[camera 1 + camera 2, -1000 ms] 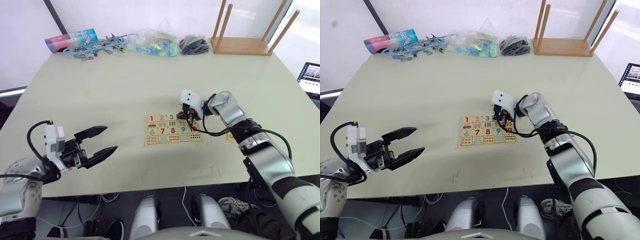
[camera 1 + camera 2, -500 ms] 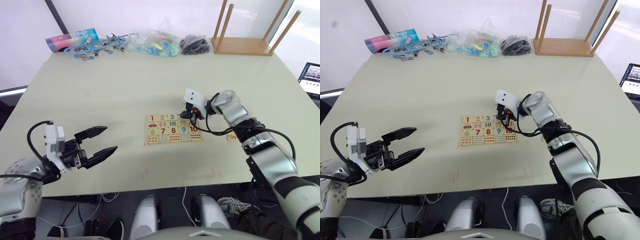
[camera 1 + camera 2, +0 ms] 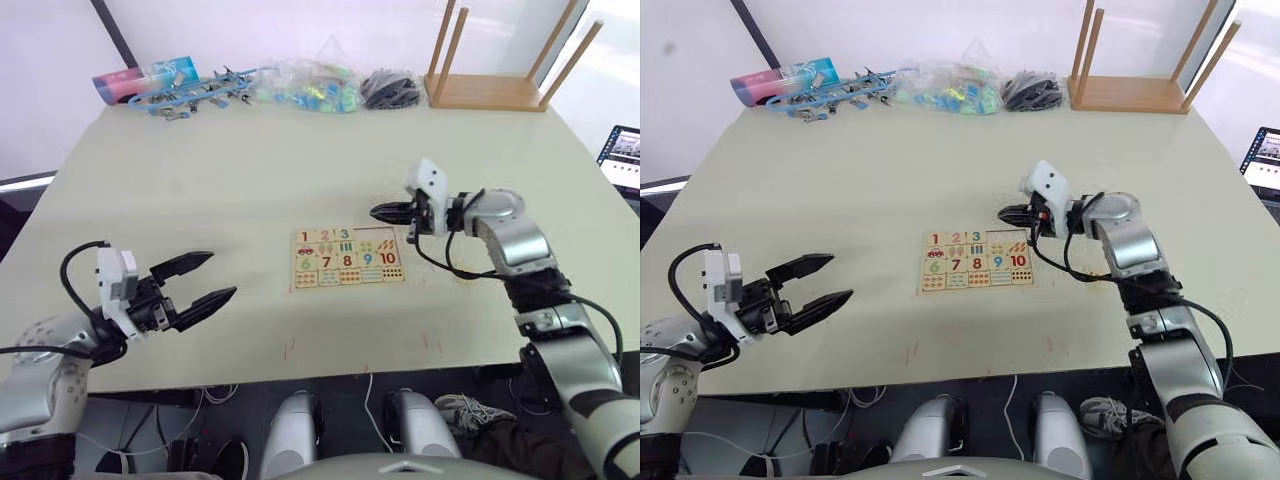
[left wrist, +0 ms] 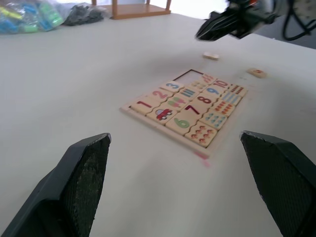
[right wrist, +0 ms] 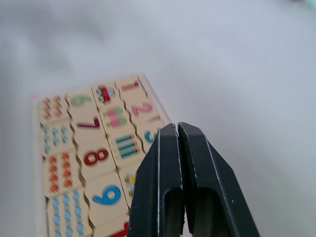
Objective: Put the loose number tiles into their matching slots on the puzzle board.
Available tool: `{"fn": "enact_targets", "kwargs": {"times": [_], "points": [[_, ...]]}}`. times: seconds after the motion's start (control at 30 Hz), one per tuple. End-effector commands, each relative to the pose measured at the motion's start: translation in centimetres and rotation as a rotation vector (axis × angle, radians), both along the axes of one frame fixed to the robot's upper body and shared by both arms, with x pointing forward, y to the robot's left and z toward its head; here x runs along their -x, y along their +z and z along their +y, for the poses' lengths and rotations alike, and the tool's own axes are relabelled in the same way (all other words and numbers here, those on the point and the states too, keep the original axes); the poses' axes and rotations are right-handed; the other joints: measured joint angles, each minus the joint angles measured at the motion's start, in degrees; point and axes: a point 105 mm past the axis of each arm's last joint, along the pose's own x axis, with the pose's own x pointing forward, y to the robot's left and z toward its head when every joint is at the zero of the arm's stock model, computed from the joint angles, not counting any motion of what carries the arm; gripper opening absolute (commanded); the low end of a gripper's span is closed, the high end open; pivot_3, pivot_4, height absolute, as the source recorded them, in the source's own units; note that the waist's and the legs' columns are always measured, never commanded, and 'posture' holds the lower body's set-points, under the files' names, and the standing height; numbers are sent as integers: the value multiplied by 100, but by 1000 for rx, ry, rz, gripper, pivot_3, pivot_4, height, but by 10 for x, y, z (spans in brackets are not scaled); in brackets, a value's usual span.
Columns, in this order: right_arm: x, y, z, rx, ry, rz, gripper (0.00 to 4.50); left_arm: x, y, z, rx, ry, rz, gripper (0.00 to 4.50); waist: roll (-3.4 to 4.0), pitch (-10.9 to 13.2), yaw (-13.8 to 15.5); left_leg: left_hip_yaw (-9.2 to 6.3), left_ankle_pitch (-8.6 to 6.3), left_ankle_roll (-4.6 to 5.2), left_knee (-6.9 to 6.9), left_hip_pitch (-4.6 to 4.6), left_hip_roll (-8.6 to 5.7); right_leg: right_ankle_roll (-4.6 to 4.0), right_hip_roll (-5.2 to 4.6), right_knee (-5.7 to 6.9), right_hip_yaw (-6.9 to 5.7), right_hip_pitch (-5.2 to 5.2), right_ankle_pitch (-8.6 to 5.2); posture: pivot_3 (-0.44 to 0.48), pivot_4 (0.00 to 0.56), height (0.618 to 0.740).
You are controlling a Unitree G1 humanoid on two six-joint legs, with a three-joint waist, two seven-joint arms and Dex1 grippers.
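Note:
The puzzle board (image 3: 347,259) lies flat near the table's middle. Tiles 1, 2 and 3 sit in its far row, and the right end of that row is an empty recess (image 4: 190,75). Two loose number tiles (image 4: 211,56) (image 4: 256,72) lie on the table past the board's right end; their digits are unreadable. My right gripper (image 3: 378,211) hovers just beyond the board's far right corner, shut with nothing between its fingers (image 5: 178,163). Well to the board's left, near the table's front edge, my left gripper (image 3: 205,279) stands open and empty.
Along the far edge are a blue clip pile (image 3: 195,92), a plastic bag of coloured pieces (image 3: 308,85), a black heap (image 3: 390,88) and a wooden stand (image 3: 490,88). A laptop (image 3: 622,155) sits past the right edge.
My right gripper has lifted off the board's far right part and swung back to the right, staying shut. The left gripper has held still.

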Motion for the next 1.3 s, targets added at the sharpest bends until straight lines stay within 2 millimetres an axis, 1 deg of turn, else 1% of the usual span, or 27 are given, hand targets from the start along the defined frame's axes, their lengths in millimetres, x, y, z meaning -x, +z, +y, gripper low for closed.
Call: {"fn": "enact_targets", "kwargs": {"times": [0.03,0.13,0.17,0.27,0.4,0.53,0.57,0.6,0.63,0.67,0.7,0.73,0.77,0.8,0.83,0.87,0.9,0.93,1.03,1.1,1.23,1.3], "points": [[7,27,-21,-90,-53,-101,79,-4,-1,0,-8,23,0,4500,-1,-1,14,1,0,0,1,0,0,0,-1,-1,0,0,0,0,150,737],[12,29,-34,-130,-113,-118,79,-7,-3,2,-16,48,-2,4500,-2,-1,12,3,0,0,1,0,-1,0,-2,-3,1,0,0,0,150,737],[17,27,-42,-146,-140,-126,79,-8,-3,3,-10,59,-3,4500,-2,-1,15,2,0,0,1,0,0,0,-2,-2,1,0,0,0,150,737],[31,15,-64,-164,-207,-126,79,-9,-4,4,-14,76,-8,4500,-4,-3,43,0,0,1,-1,1,1,-1,0,-2,1,0,-1,0,150,737],[53,0,-85,-170,-260,-100,79,-9,-6,6,-19,81,-7,4500,-2,-1,106,5,-1,2,0,-1,-1,0,-4,-8,2,1,-1,0,150,737],[73,-10,-106,-192,-319,-79,79,-8,-10,8,-34,78,1,4500,-2,-1,128,-1,-1,2,1,3,1,0,-2,-7,2,1,-2,0,150,737],[77,-12,-111,-193,-333,-75,448,-8,-10,9,-37,78,3,4500,-1,-1,131,-4,-1,2,1,6,1,0,-2,-7,2,1,-2,0,150,737],[82,-16,-116,-191,-348,-68,598,-7,-11,10,-38,76,6,4500,-2,-1,140,-7,-1,2,1,6,2,1,-2,-7,2,0,-3,0,150,737],[86,-20,-123,-185,-367,-63,919,-7,-11,11,-39,77,9,4500,-2,-1,144,-13,-1,2,2,6,2,1,-3,-7,2,0,-3,0,150,737],[90,-24,-127,-179,-381,-59,1473,-7,-12,13,-40,78,10,4500,-2,-1,146,-22,-1,2,3,6,1,1,-4,-8,2,0,-3,0,150,737],[93,-26,-131,-178,-389,-54,1771,-7,-12,14,-41,79,11,4500,-2,-1,147,-28,-1,2,3,5,1,1,-5,-9,2,1,-3,0,150,737],[99,-30,-137,-183,-410,-44,2524,-7,-12,16,-43,81,13,4500,-2,-1,149,-30,-1,2,3,5,0,1,-6,-10,2,1,-3,0,150,737],[103,-33,-141,-187,-424,-37,2607,-7,-13,18,-44,82,14,4500,0,0,138,-32,-1,2,3,5,0,1,-6,-10,2,1,-3,0,150,737],[107,-35,-145,-190,-435,-30,3079,-7,-13,20,-47,85,15,4500,-3,-2,143,-32,-1,3,4,5,0,1,-6,-10,3,0,-2,0,150,737],[111,-38,-150,-192,-451,-23,3289,-6,-13,21,-49,86,19,4500,-3,-2,157,-38,-1,3,4,5,1,0,-3,-10,2,1,-3,0,150,737],[118,-43,-156,-190,-464,-10,3935,-5,-14,23,-54,89,22,4500,-2,-1,161,-41,-1,3,3,5,1,-1,-2,-10,1,2,-3,0,150,737],[125,-48,-162,-189,-486,2,4346,-3,-15,25,-56,93,25,4500,-1,-1,172,-40,-1,3,3,4,1,-1,-2,-10,1,2,-3,0,150,737],[132,-53,-167,-188,-502,15,4439,-1,-16,27,-59,95,28,4500,-1,-1,180,-40,-2,3,2,3,0,-1,-3,-10,1,2,-4,0,150,737],[144,-60,-176,-187,-537,31,4439,3,-17,31,-62,102,37,4500,-2,-1,175,-39,-2,3,2,3,1,1,-7,-15,1,2,-4,0,150,737],[151,-65,-181,-188,-558,42,4439,6,-17,35,-63,108,43,4500,0,-1,164,-39,-9,-8,4,5,7,20,-11,-16,2,2,-14,0,150,737],[164,-73,-190,-182,-601,60,4439,12,-17,39,-65,111,54,4500,3,-1,164,-39,-17,-23,4,11,14,27,-22,-13,-3,2,-17,0,150,737],[166,-75,-192,-185,-618,64,4439,13,-18,41,-66,112,57,4500,4,0,165,-40,-18,-24,3,9,16,26,-23,-13,-7,1,-17,0,150,737]]}}
